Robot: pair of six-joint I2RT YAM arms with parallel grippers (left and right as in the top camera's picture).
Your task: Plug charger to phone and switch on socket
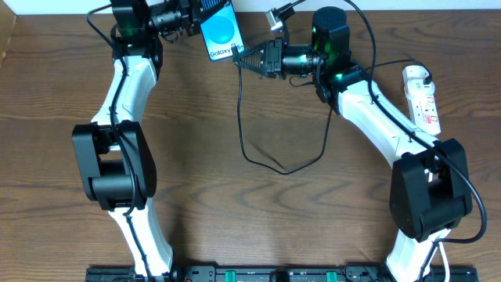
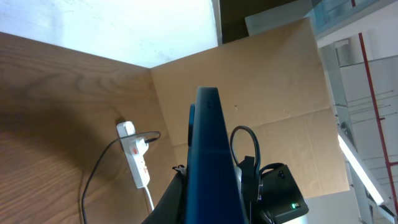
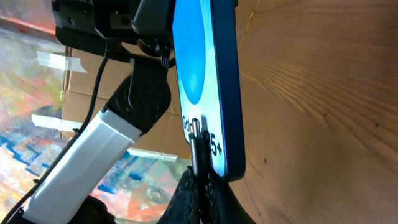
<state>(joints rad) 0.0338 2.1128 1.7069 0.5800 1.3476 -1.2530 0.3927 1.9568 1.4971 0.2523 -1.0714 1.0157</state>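
Aloft, phone (image 1: 220,33) in left end effector (image 1: 200,17)

Both arms (image 1: 129,78) (image 1: 376,117) outstretched, jaws closed.

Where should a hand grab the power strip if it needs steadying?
Probably across its narrow sides near the middle, coming straight down from above: the power strip lies flat, long and slim, and the charger's plug sits toward its far end.
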